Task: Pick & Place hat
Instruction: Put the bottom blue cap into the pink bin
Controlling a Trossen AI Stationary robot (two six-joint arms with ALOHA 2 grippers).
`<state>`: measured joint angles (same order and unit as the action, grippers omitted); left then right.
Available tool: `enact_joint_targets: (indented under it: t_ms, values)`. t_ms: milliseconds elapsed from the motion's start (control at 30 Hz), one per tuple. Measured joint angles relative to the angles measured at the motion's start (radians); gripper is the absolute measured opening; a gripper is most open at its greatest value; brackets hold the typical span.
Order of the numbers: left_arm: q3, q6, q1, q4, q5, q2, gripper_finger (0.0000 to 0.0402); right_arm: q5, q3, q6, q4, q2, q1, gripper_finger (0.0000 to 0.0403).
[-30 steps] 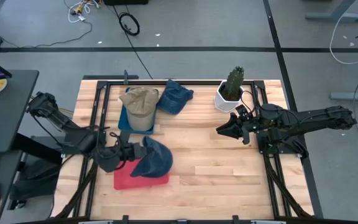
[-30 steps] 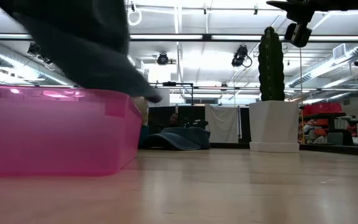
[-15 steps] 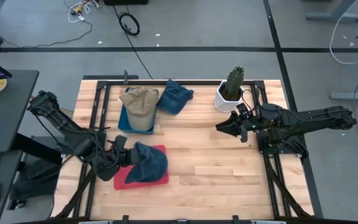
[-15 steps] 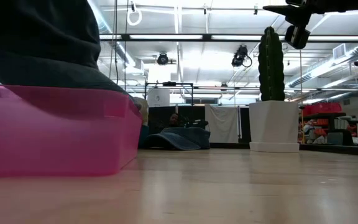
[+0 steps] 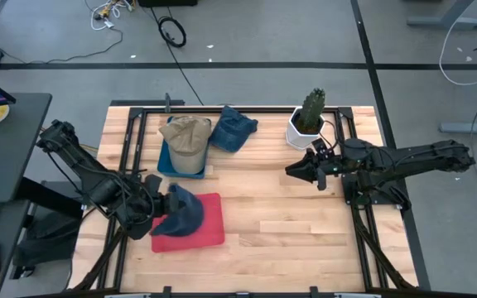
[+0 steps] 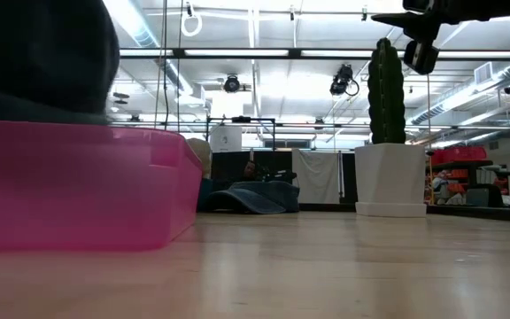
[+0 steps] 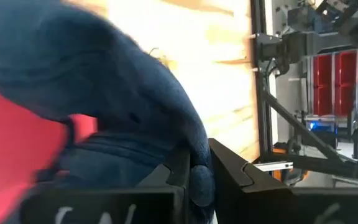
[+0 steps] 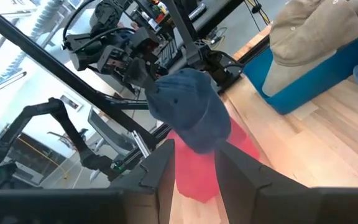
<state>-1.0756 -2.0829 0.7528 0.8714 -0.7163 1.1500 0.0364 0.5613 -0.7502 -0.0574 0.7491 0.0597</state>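
Observation:
My left gripper [image 5: 157, 207] is shut on a dark blue hat [image 5: 182, 212], which hangs over a red tray [image 5: 209, 228] at the table's near left. In the low view the hat [image 6: 42, 53] fills the upper left, above the tray's pink wall [image 6: 78, 190]. A tan hat [image 5: 185, 136] rests in a blue tray [image 5: 164, 157] at the far left. Beside it, a second blue hat [image 5: 235, 128] lies on the table. My right gripper [image 5: 298, 172] hovers open over the table's right half, near the cactus pot [image 5: 306, 124], its fingers [image 8: 165, 168] holding nothing. My left gripper pinches a bunched part of the dark blue hat's cloth [image 7: 199, 180] between its two fingers. The fingers come from the table's left side, slanting down. The hat bulges out beyond the fingertips above the red tray. Whether its underside touches the tray I cannot tell.
A potted cactus [image 6: 388, 89] in a white pot [image 6: 390, 177] stands at the far right. A black frame [image 5: 131, 141] runs along the table's edges. Bare wood [image 5: 288, 223] spans the middle and near right.
My left gripper has moved toward the table's left edge and tipped further down, staying shut on the dark blue hat. The hat has come from the red tray's right part to its left part and has bunched up.

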Motion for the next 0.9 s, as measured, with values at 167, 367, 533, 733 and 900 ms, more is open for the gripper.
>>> enact_joint_targets:
  t_ms: [167,367,533,733,900]
  values:
    - [0.0,-0.003,0.0,-0.006,0.027,0.002,0.0038,0.0,0.0,0.0,-0.001,0.014,0.0,0.0113]
    - [-0.001,-0.041,-0.012,-0.006,-0.014,0.014,0.0038,0.0,0.0,-0.001,-0.002,0.02,0.0,0.0113]
    - [-0.001,-0.064,-0.039,-0.007,-0.025,0.054,0.0038,0.0,0.0,-0.004,-0.01,0.02,0.0,0.0113]
    - [-0.001,-0.127,-0.045,-0.009,-0.03,0.111,0.0038,0.0,0.0,-0.03,-0.01,0.019,0.0,0.0113]
    - [-0.001,-0.131,-0.045,-0.004,-0.03,0.135,0.0038,-0.001,0.0,-0.031,-0.01,0.019,0.0,0.0113]
